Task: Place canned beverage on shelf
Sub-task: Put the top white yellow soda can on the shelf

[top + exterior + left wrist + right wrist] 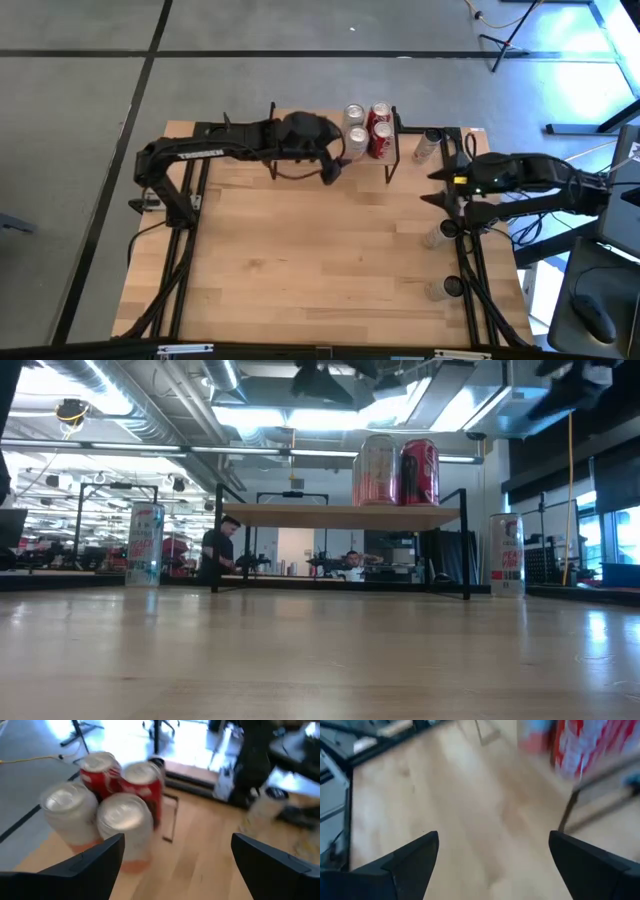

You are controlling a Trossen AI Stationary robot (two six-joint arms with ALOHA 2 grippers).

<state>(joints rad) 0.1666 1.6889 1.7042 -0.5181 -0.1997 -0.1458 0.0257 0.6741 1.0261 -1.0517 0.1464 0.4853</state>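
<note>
1. shelf [300,150] stands at the table's [300,260] far edge. four cans stand in a tight cluster on its right end: two red [380,128], two pale [355,130].
2. left gripper [332,168] hovers just beside the cluster, on its near-left side. its fingers are spread wide and hold nothing; the left wrist view shows all four cans [122,820] upright, clear of both fingers.
3. right gripper [437,186] hangs over the table's right edge, near the shelf's right legs. fingers wide apart, empty.
4. three more cans remain off the shelf along the table's right side: one [428,146] by the far corner, one [440,232] midway, one [445,288] nearer the front.
5. judgement: four placements look done, the latest probably just released. at least four cans are left, counting one left of the shelf, so the task is about halfway.
6. next likely pickup: a right-side can, closest to the right arm.
</note>
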